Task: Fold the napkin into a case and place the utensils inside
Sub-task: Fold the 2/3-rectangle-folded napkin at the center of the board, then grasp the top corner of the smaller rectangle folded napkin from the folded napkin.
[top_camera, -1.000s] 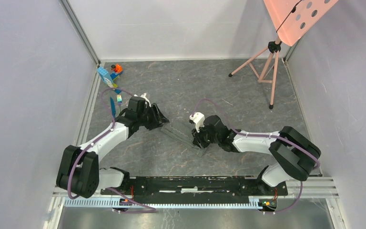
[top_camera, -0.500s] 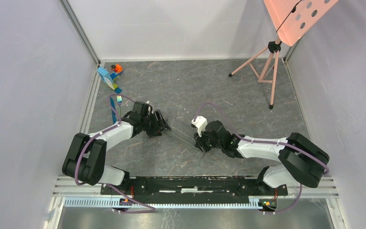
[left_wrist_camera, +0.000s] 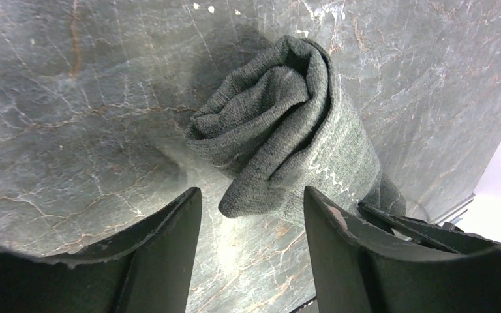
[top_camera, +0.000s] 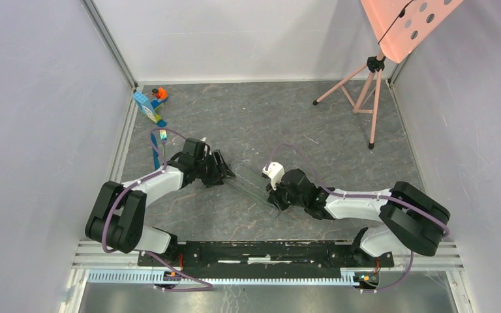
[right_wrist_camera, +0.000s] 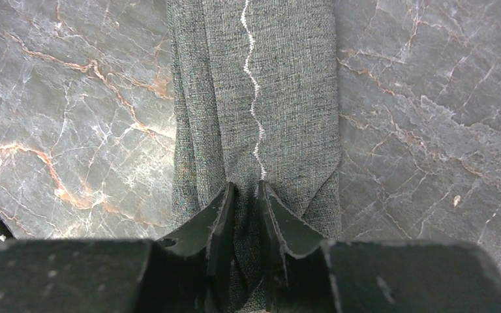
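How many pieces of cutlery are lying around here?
2: the blue knife and the fork with a shiny head, side by side near the table's left edge. Others may be hidden.

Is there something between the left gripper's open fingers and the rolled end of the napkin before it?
Nothing visible stands between them. The left gripper hangs open right at the bunched end of the napkin, which lies on the table, its tip showing between the fingers. The right gripper pinches the other end.
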